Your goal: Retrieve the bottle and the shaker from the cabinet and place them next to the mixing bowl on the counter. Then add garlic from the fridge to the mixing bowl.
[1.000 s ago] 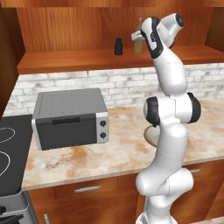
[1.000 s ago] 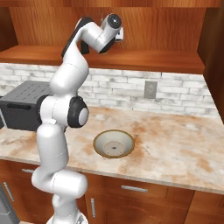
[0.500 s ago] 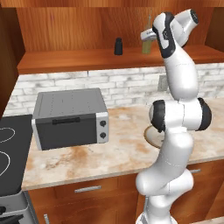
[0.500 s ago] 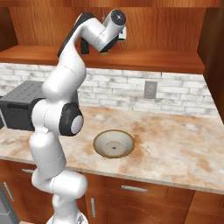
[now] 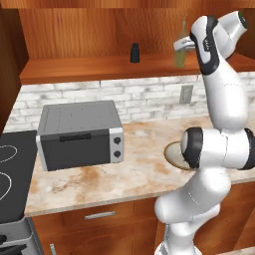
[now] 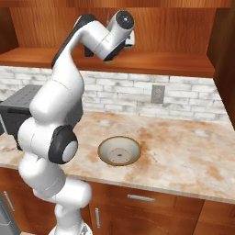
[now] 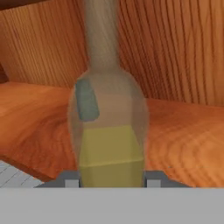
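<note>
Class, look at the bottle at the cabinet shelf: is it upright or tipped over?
Upright: the bottle has its neck pointing straight up, and its base sits between the gripper tips.

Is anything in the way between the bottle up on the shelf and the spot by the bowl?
Nothing visible blocks it. The gripper is shut on the bottle at the cabinet shelf's front edge. Below, the counter beside the mixing bowl lies bare, though the robot's own arm hangs in front.
</note>
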